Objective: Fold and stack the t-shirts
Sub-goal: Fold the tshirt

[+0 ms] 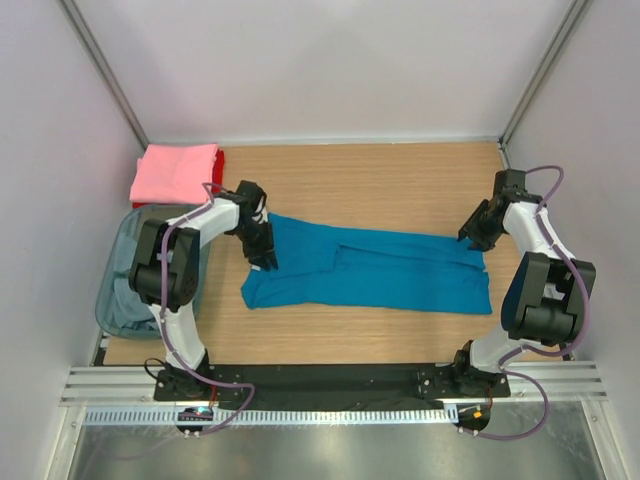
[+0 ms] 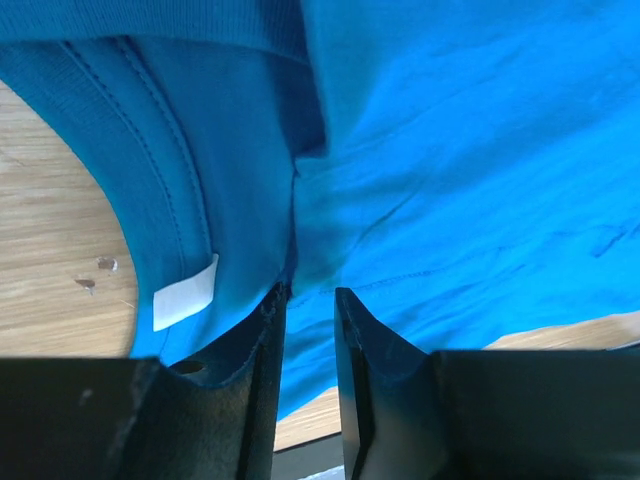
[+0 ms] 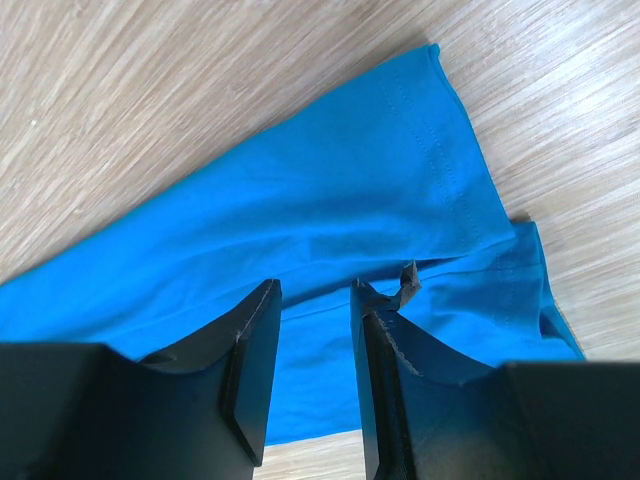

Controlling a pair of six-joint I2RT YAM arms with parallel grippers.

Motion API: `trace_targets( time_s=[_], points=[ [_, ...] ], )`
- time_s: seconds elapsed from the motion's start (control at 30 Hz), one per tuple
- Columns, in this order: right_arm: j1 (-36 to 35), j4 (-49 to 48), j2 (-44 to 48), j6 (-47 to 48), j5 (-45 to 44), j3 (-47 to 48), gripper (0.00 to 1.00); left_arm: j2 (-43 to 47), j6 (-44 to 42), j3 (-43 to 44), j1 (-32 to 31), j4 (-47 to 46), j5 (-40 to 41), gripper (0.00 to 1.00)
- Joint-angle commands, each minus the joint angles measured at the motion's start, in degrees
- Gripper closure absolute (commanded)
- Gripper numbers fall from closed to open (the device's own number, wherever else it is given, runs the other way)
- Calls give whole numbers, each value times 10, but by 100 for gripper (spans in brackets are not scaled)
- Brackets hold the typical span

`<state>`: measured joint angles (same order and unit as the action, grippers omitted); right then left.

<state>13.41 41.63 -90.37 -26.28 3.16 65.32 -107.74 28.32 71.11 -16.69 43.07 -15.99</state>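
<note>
"Starting with the largest item, what is on record?"

"A wooden surface (image 1: 400, 185). Across its middle a teal t-shirt (image 1: 400, 275) lies spread out lengthwise, with its long edges folded inward."

"And next in size?"

"A translucent grey-blue bin (image 1: 112, 300) sits at the left edge of the surface, partly under the left arm. Behind it, in the far left corner, a folded pink t-shirt (image 1: 175, 172) rests on a red t-shirt (image 1: 219, 160), of which only a sliver shows."

"What is the state of each gripper?"

"The left gripper (image 2: 310, 292) is down on the collar end of the teal t-shirt. Its jaws stand a narrow gap apart and a pucker of cloth runs up from the tips. That cloth is not pinched. The right gripper (image 3: 315, 285) is at the far right corner, over the hem. Its jaws are partly open, the cloth under them lies flat and nothing is held."

"What is the smallest item?"

"A white label (image 2: 185, 292) inside the collar, just left of the left gripper's fingers."
</note>
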Motion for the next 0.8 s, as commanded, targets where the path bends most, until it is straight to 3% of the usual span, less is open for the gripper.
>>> trace_targets(
  time_s=[0.0,0.23,0.43,0.77],
  points=[
    [1,-7,28,2,3,-6,59,-5,3,7,1,-12,3,73],
    [1,-8,27,4,-1,-9,59,-12,7,6,2,-12,9,80],
    [1,-9,30,4,-3,-11,59,-13,9,8,1,-11,7,100],
    [1,-9,34,6,-8,-14,59,31,39,41,1,45,11,100]
  ],
)
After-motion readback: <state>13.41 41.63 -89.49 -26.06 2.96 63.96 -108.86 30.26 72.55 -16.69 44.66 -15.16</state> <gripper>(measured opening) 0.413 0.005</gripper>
